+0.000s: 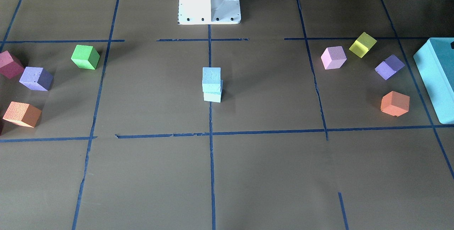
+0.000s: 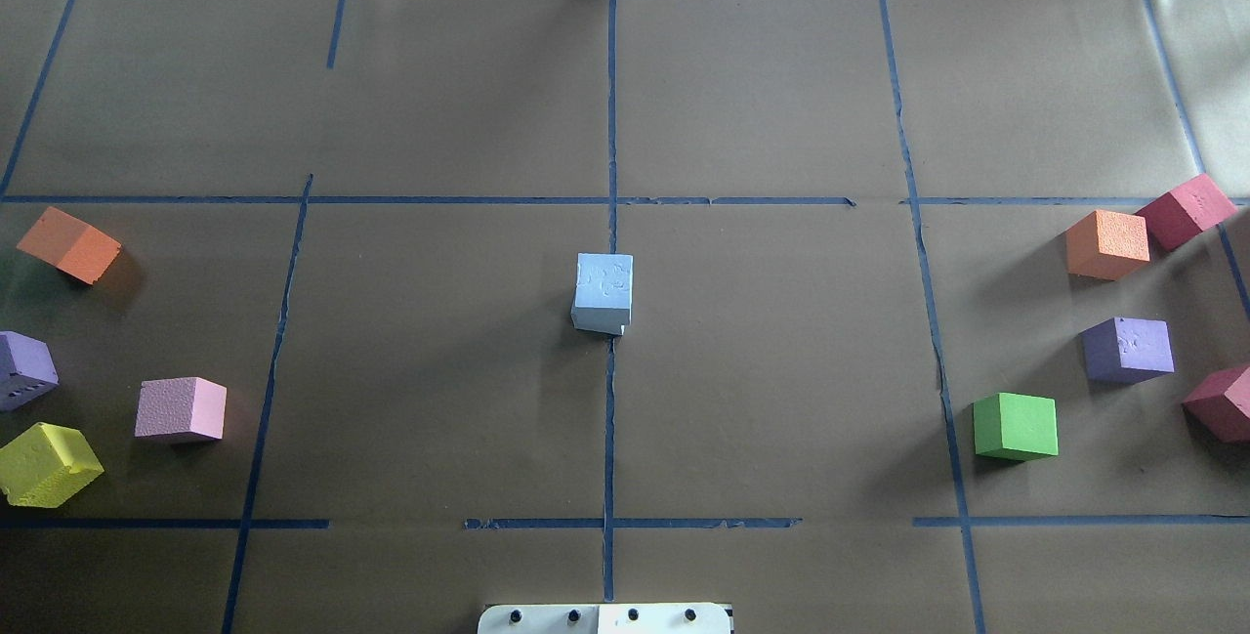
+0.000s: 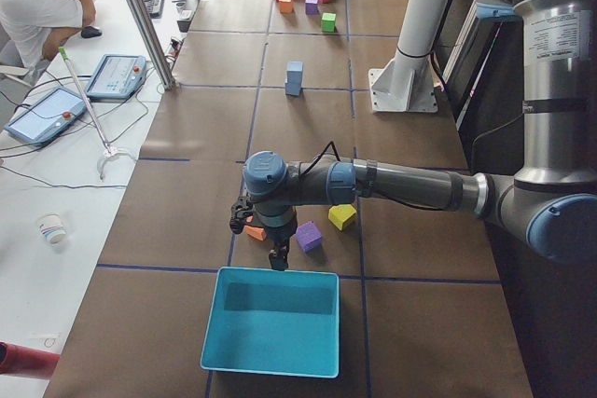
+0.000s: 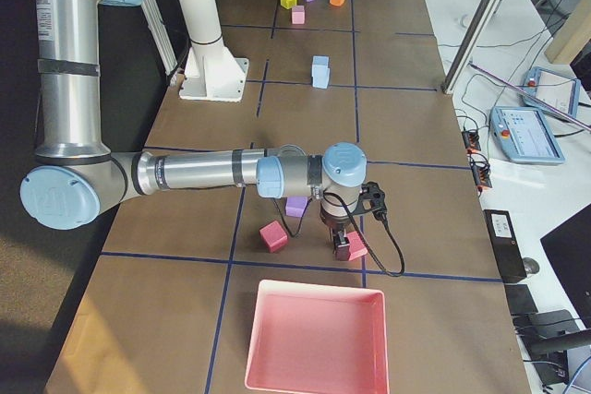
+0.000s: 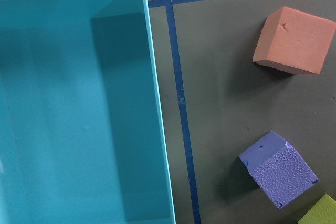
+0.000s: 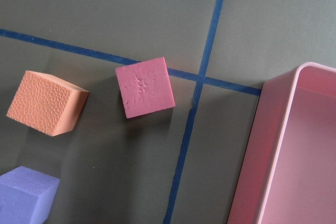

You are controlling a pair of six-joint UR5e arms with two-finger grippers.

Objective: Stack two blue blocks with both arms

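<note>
Sky-blue foam: the two blue blocks [image 1: 212, 84] stand stacked, not quite flush, on the centre tape line [image 1: 211, 152] of the table [image 1: 269, 173], so the task looks done. Left gripper [image 3: 278, 256] hangs by the teal box [image 3: 270, 323], right gripper [image 4: 340, 244] by the pink tray [image 4: 314, 339], likely parked clear; finger state cannot be told.

The two blue blocks stand stacked in the middle of the desk, midway between its left and right ends. The upper blue block [image 1: 211, 77] is a pale sky-blue foam cube with a pitted top. It rests upright on the lower blue block [image 1: 212, 97], turned slightly so their edges are not flush. The left arm [image 3: 401, 184] stretches level toward the desk's left end, its left gripper [image 3: 278, 258] pointing down. The right arm [image 4: 203, 173] mirrors it toward the right end, right gripper [image 4: 340, 248] down. Whether either gripper is open or closed cannot be told.
</note>
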